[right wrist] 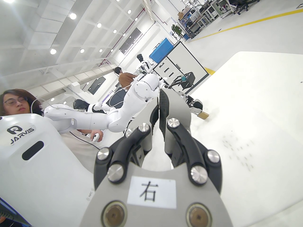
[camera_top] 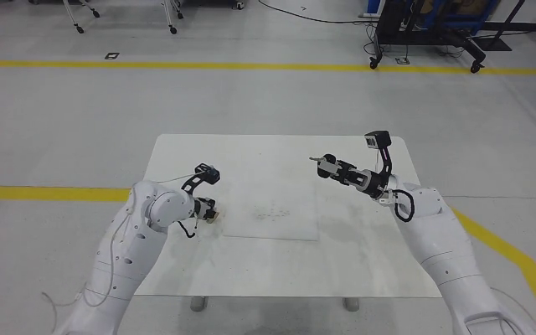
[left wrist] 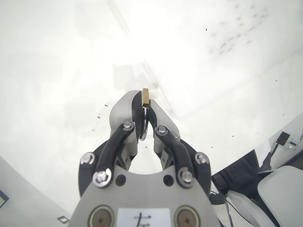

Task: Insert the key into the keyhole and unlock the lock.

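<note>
the left gripper (camera_top: pixel 209 213) is closed tight on the lock (left wrist: pixel 145 95). the brass body is pinched between the black pads (left wrist: pixel 137 109) and juts past the fingertips, while the silver shackle (left wrist: pixel 143 128) runs back between the fingers. the lock is held low at the left side of the white table (camera_top: pixel 360 251), just beside the edge of a pale sheet (camera_top: pixel 268 180); whether it touches the surface cannot be told. the right gripper (camera_top: pixel 322 164) is held above the right half of the table, well apart from the lock, and is turned toward it. its fingers are pressed together, and a thin grey key (camera_top: pixel 315 157) is seen jutting from their tips in the top view. faint dark scuff marks (camera_top: pixel 272 215) are scattered on the sheet between the two grippers.
</note>
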